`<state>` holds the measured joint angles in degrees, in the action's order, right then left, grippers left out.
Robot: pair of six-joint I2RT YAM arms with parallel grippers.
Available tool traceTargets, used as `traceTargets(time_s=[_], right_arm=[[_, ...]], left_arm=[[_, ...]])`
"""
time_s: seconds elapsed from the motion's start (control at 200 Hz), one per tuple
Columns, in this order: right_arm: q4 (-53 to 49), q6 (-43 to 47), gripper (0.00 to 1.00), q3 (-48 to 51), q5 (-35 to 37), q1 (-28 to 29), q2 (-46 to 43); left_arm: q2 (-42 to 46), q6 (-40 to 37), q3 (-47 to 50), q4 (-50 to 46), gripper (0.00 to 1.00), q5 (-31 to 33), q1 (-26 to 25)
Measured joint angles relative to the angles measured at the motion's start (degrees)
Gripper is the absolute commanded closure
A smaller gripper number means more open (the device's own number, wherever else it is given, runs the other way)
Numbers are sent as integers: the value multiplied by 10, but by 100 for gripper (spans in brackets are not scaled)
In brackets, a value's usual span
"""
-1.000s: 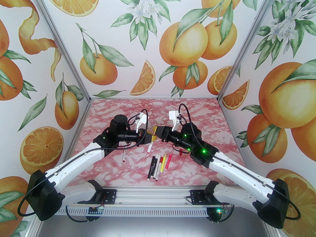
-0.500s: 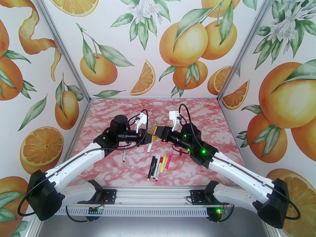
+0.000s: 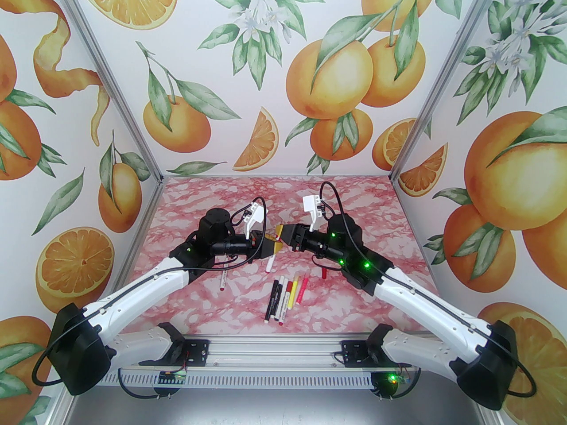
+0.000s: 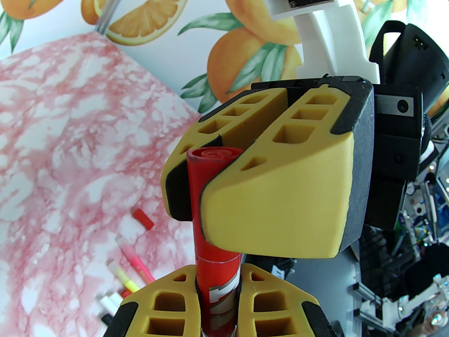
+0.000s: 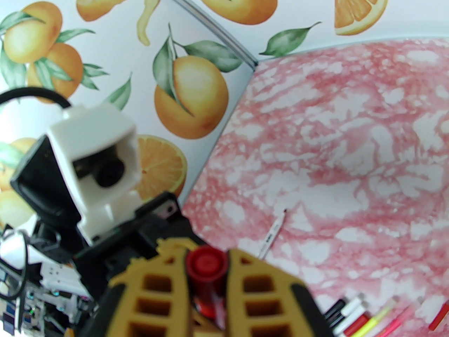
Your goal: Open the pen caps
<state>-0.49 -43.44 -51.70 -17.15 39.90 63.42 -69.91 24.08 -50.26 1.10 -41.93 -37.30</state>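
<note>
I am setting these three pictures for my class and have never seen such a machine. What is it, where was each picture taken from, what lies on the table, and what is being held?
These are two robot arms bolted side by side, each ending in a gripper with two yellow fingers. The wide picture comes from a fixed camera above and behind the arms. The other two come from a small camera on each wrist, looking along that arm's own fingers.

On the pink marbled table lie a row of six pens, a single pen to their left, and a loose red cap.

Above the table, the left gripper is shut on the barrel of a white marker. The right gripper is shut on that marker's cap. The cap does not look pulled off yet.
</note>
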Motion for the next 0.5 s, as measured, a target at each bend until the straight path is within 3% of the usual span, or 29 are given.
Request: traceTargets(time_s=[0.33,0.5], right_arm=[[-23,24,100,-18,-11,-14,3],[26,25,100,3,-10,-17,2]], left_arm=[[-11,15,5,43,100,13,-8],[-14,39,12,74,100,14,-8]])
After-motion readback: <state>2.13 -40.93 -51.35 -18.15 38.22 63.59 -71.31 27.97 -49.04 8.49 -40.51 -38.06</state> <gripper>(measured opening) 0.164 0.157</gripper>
